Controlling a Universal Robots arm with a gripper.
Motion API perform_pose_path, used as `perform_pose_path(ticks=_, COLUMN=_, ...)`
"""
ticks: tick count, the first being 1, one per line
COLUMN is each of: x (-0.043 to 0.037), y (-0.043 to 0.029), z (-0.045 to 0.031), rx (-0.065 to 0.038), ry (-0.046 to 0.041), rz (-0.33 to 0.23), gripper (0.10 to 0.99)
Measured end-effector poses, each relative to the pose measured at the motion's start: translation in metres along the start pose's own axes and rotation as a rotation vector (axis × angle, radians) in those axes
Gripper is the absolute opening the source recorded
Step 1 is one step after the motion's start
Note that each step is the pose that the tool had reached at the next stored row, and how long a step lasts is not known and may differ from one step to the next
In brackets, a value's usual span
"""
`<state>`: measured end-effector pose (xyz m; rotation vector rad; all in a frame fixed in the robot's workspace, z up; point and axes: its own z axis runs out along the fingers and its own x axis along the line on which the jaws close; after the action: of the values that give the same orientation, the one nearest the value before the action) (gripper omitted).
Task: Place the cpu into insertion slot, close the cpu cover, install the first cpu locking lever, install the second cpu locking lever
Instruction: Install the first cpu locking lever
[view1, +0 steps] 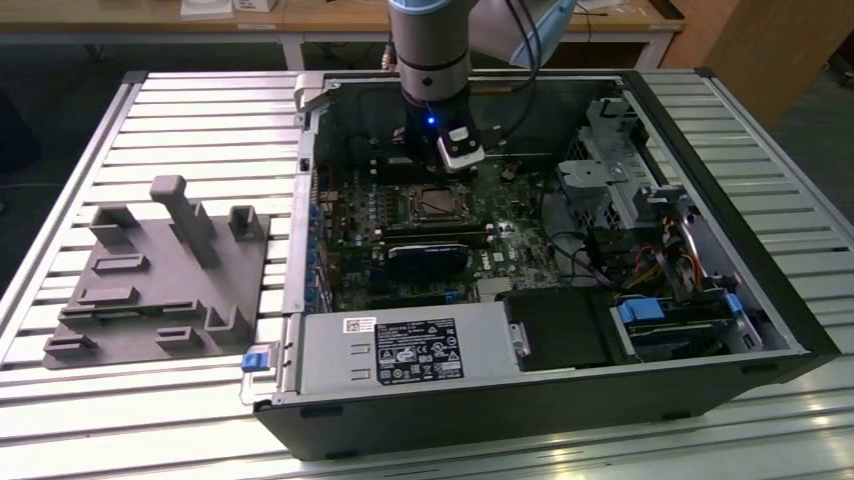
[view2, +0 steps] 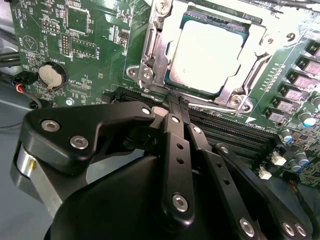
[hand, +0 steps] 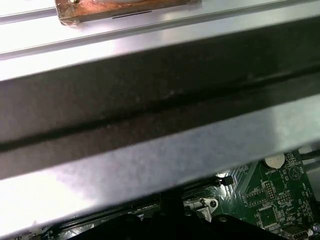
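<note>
The cpu (view2: 205, 55) sits in the socket under the cpu cover (view2: 252, 65), straight ahead of the gripper (view2: 173, 101), whose jaws are pinched together, seemingly empty, at the cover's edge.

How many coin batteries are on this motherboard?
1. The coin cell battery sits on the motherboard, off to one side of the cpu socket; hidden board areas could hold more.
</note>
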<state>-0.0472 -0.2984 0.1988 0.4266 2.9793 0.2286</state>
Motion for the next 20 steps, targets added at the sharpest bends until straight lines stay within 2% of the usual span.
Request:
perform_pose_path(ticks=10, x=0.0002, y=-0.0008, z=0.0029, rx=0.017, ry=-0.0061, rz=-0.003, gripper=0.106)
perform_pose_path(ticks=17, x=0.0002, y=-0.0009, z=0.0030, rx=0.018, ry=-0.0068, rz=-0.003, gripper=0.106)
perform_pose_path(ticks=20, x=-0.0001, y=-0.0004, z=0.0008, rx=0.018, ry=-0.0072, rz=-0.003, gripper=0.106)
